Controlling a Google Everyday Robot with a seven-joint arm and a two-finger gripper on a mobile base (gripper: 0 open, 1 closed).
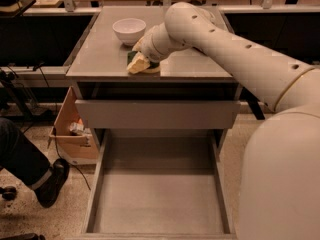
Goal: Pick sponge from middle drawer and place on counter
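The sponge (133,59), dark green over yellow, lies at the front middle of the grey counter (97,59), just in front of the white bowl (129,30). My gripper (140,61) is down at the sponge, reaching in from the right, and covers most of it. The pale arm (225,49) stretches across the counter's right half. The middle drawer (157,199) is pulled far out below, and its bare grey floor holds nothing.
A plain grey drawer front (157,114) sits just under the counter. A cardboard box (70,134) stands on the floor to the left of the cabinet. A person's leg and black shoe (47,181) are at the lower left. My own body (285,179) fills the lower right.
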